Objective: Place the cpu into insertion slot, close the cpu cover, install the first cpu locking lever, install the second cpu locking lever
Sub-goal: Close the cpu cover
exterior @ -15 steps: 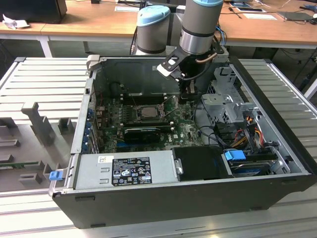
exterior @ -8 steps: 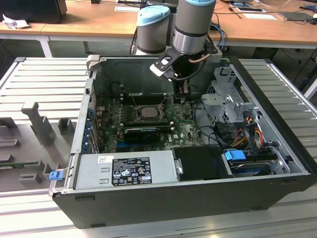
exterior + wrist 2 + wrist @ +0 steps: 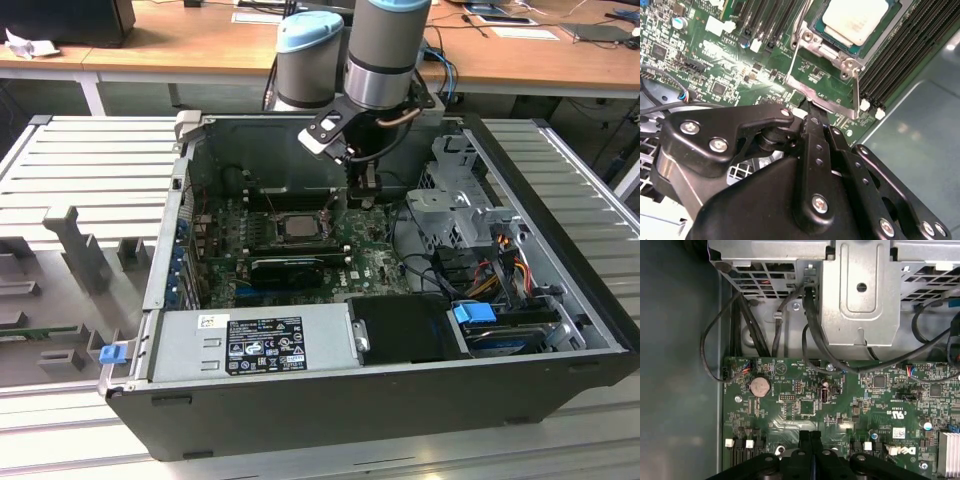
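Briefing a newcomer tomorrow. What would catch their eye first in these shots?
First, the robot arm hangs into the open computer case, with its gripper low over the green motherboard. Next, in the second wrist view, the pale-faced cpu sits in the insertion slot, and the fingers are closed together right at the edge of the socket's silver frame.

Matt pale metal cpu (image 3: 856,20), glossy green circuit board (image 3: 715,55).
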